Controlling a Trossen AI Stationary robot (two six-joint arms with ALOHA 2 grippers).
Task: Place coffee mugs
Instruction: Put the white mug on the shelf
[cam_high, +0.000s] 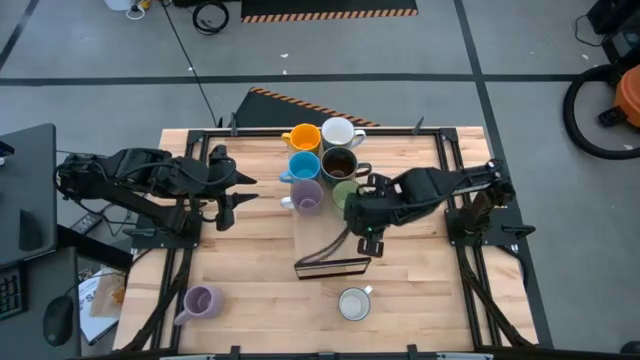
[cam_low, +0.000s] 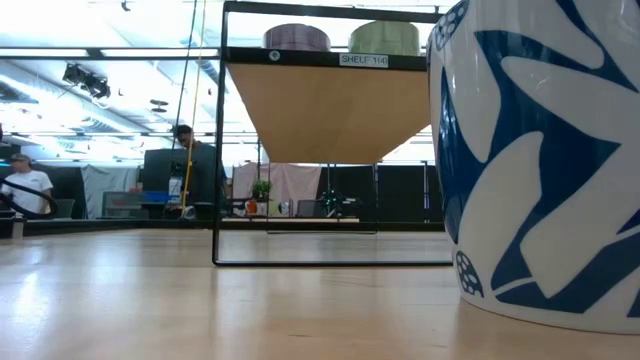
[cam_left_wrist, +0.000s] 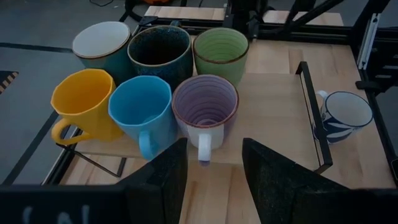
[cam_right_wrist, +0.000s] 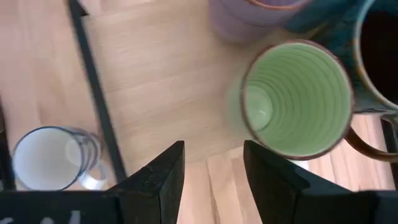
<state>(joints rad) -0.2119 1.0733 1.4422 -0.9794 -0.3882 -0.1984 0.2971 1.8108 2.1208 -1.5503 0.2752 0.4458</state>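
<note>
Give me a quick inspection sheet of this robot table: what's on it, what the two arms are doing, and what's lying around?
Surface: pale wooden table with a black-framed raised shelf.
Job's things: six mugs clustered on the shelf: orange mug, white mug, blue mug, dark brown mug, lavender mug, green mug. Second lavender mug and blue-patterned white mug sit on the table near its front edge.
Clutter: papers, a plastic bag, a keyboard and a mouse beside the table at the left.
Grippers: left gripper open, beside the cluster; right gripper open, by the green mug.
Cables: black cable across the floor.
Surroundings: people in the background.
</note>
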